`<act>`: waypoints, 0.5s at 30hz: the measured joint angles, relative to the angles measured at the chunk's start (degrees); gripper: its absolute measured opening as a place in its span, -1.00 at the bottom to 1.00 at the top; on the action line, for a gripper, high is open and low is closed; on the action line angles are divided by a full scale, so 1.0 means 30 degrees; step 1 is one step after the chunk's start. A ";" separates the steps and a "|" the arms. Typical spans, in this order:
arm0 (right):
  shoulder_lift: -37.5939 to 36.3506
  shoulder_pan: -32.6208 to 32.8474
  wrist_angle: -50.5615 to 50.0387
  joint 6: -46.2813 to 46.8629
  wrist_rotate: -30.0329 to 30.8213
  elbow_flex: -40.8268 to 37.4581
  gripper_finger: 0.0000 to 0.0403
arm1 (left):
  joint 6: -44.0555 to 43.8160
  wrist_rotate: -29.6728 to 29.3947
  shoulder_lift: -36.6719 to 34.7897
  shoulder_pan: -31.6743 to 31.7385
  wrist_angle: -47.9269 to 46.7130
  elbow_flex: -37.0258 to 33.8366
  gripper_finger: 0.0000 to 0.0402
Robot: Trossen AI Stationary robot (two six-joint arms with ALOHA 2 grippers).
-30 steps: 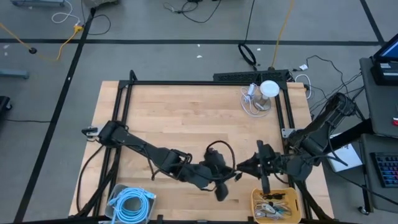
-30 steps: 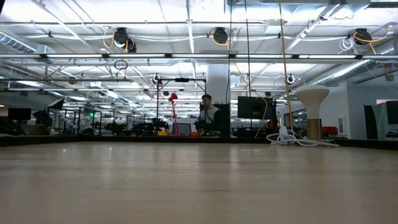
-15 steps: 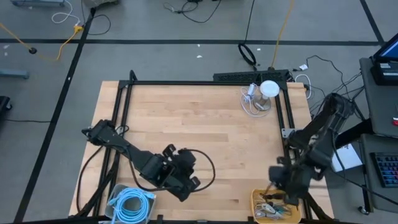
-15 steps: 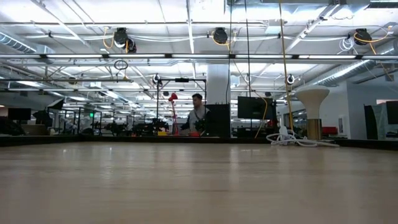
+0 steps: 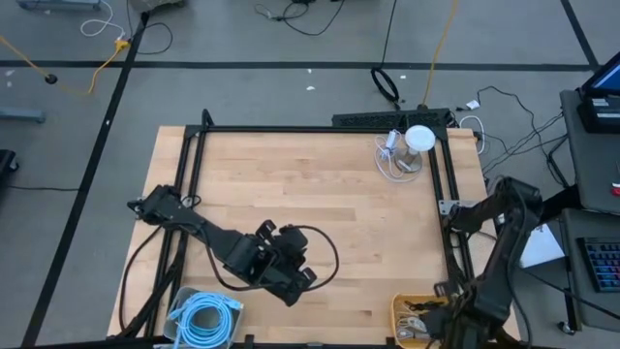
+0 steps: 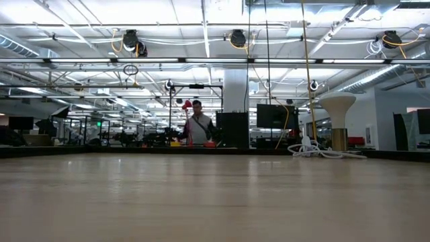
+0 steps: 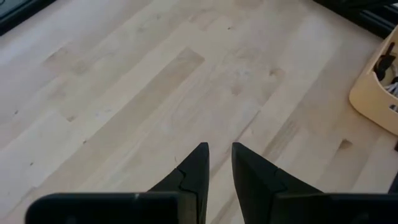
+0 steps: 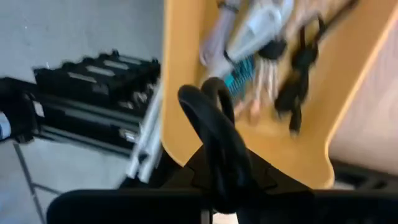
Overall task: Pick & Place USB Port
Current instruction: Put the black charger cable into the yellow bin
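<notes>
High view: clenched right gripper point(image 5: 448, 312) over yellow bin point(image 5: 405, 308), left gripper point(image 5: 302, 276) slightly parted, empty.

the right hand point(image 8: 214, 124) rises from the bottom centre of the frame, its dark fingers point(image 8: 221, 140) closed on a looped black cable. behind it a yellow bin point(image 8: 186, 81) fills the upper middle, holding a tangle of cables and adapters point(image 8: 267, 46). a black rack point(image 8: 93, 93) stands on grey floor at left, and pale wood surface point(image 8: 367, 124) shows at right.
</notes>
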 joint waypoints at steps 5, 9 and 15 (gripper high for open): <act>0.0656 -0.0100 -0.0550 -0.0514 0.0711 0.0801 -0.91 | 0.0162 0.0107 0.0000 0.0304 0.0230 0.0000 -0.64; 0.0864 -0.0096 -0.0130 -0.0521 0.0959 0.0801 -0.91 | 0.0248 0.0162 0.0000 0.0444 0.0235 0.0000 -0.64; 0.1370 -0.0097 0.0865 -0.0271 0.1186 0.0801 -0.91 | 0.0045 0.0399 0.0007 0.0229 0.0274 0.0000 -0.64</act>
